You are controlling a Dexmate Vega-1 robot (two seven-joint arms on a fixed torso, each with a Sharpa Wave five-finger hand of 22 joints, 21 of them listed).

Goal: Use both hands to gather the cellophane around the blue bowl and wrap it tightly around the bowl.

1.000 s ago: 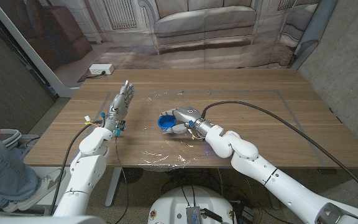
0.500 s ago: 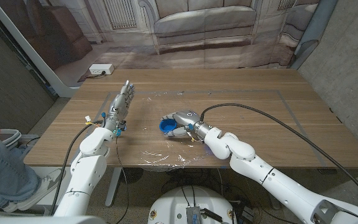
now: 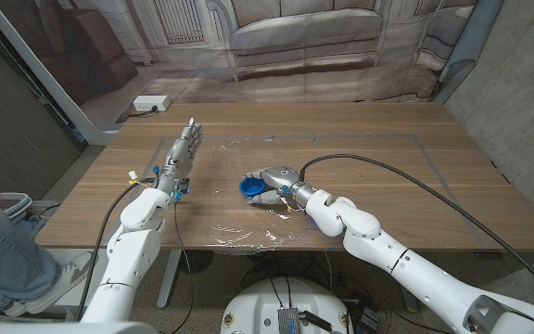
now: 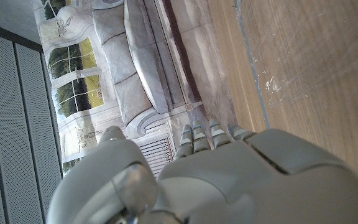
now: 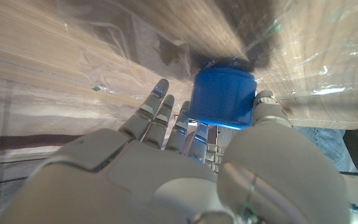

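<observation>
One hand, the right (image 3: 272,178), cups the bowl (image 3: 249,186) mid-frame; the left (image 3: 183,151), spread, holds nothing, so the cellophane (image 3: 239,232) may slip loose.

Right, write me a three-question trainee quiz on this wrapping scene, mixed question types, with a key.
1. True or false: the left hand is touching the blue bowl.
2. Which hand is at the bowl? A) left B) right C) both
3. Fill in: the bowl sits on a sheet of ____ spread on the wooden table.

Key: 1 false, it stands apart from the bowl with fingers straight; 2 B, the right hand cups it; 3 cellophane.
</observation>
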